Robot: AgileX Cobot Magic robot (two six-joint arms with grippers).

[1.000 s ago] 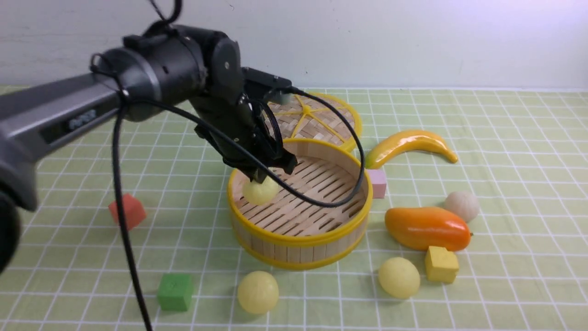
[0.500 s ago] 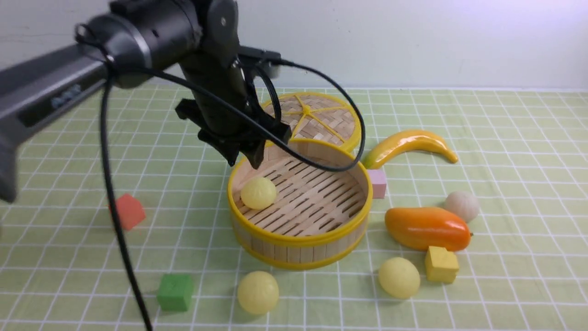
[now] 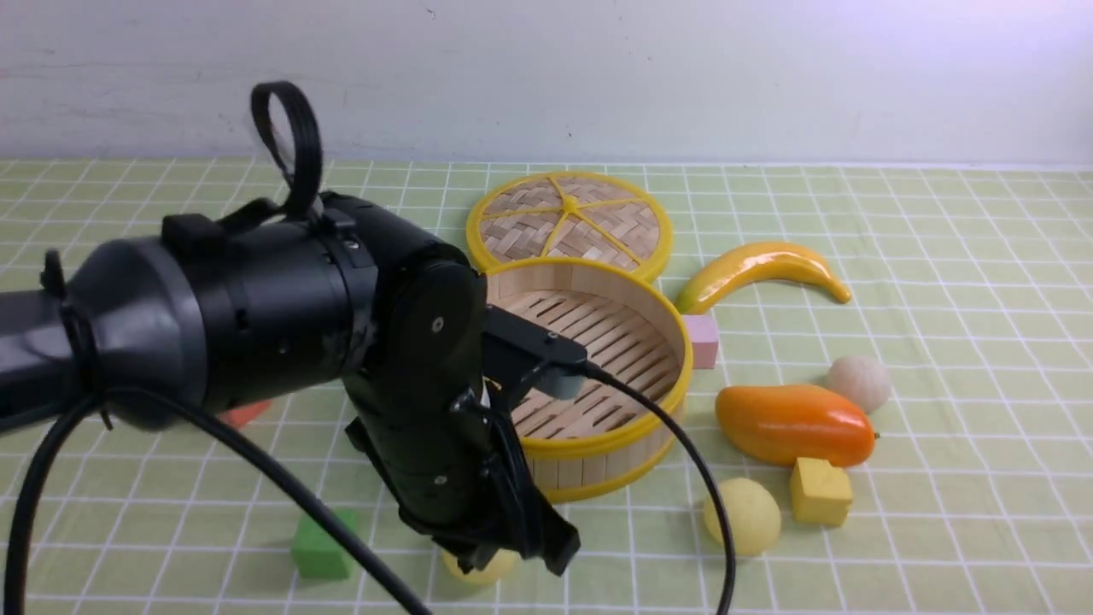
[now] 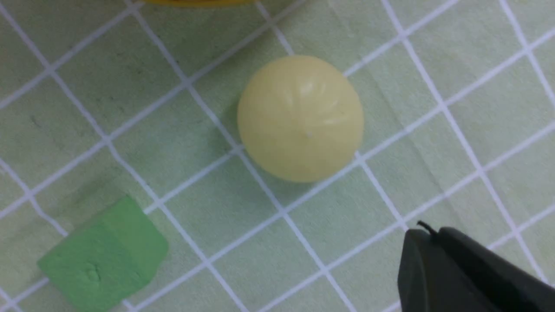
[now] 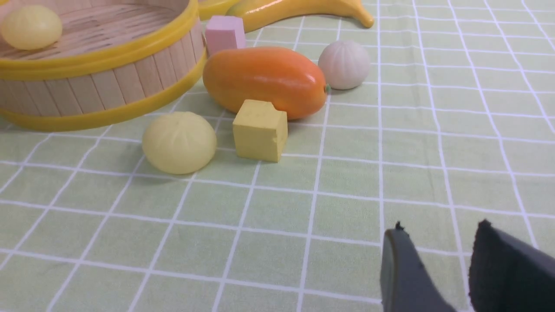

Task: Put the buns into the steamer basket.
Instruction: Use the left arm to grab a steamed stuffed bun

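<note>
The steamer basket (image 3: 653, 397) stands mid-table; in the right wrist view (image 5: 108, 56) one pale yellow bun (image 5: 30, 27) lies on its floor, hidden by my left arm in the front view. My left gripper (image 3: 512, 559) hangs low in front of the basket, just over a second yellow bun (image 3: 482, 571). In the left wrist view this bun (image 4: 299, 117) lies free on the cloth, apart from the gripper (image 4: 427, 232), whose fingers touch. A third yellow bun (image 3: 741, 515) and the off-white bun (image 3: 858, 382) lie to the right. My right gripper (image 5: 438, 225) shows a narrow gap and is empty.
The woven lid (image 3: 568, 222) lies behind the basket. A banana (image 3: 760, 265), pink cube (image 3: 702, 340), orange mango (image 3: 794, 423) and yellow cube (image 3: 820, 491) lie right of it. A green cube (image 3: 320, 551) sits left of my left gripper; a red cube (image 3: 243, 414) is mostly hidden.
My left gripper moved away from the bun in the basket, then swung forward and down over the front bun. The other objects have not moved.
</note>
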